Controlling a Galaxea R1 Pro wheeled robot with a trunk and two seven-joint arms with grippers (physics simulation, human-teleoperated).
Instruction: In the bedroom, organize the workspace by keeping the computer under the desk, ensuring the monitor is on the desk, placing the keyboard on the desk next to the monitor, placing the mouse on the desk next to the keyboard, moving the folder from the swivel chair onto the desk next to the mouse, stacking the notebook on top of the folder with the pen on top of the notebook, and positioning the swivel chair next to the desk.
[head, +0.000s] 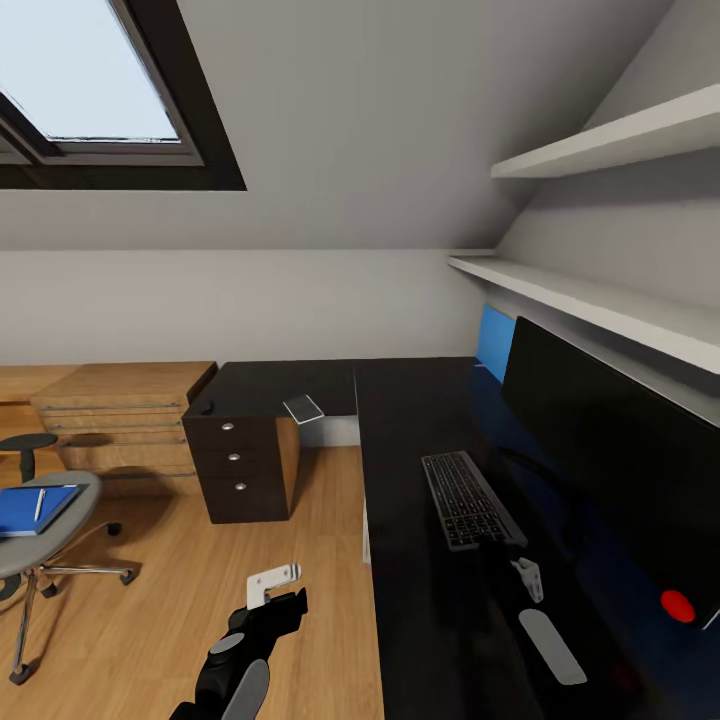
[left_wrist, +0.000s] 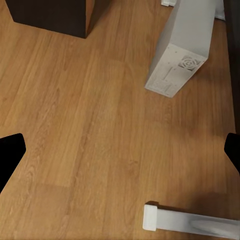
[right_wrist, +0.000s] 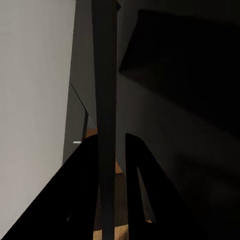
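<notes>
Right hand (right_wrist: 111, 200) near the monitor (head: 610, 470), upright on the tabletop (head: 420, 600); keyboard (head: 468, 498) just beside it. Left hand (left_wrist: 120, 150), fingers apart, hangs over floor near the computer (left_wrist: 182, 47).

We note an attic room: sloped pale ceiling with a dark-framed skylight (head: 95, 85) letting in daylight, light walls, wood plank floor (head: 190, 600). Two white shelves (head: 600, 295) run along the angled wall. A dark drawer unit (head: 240, 465) and a low wooden dresser (head: 125, 415) stand against the far wall.
</notes>
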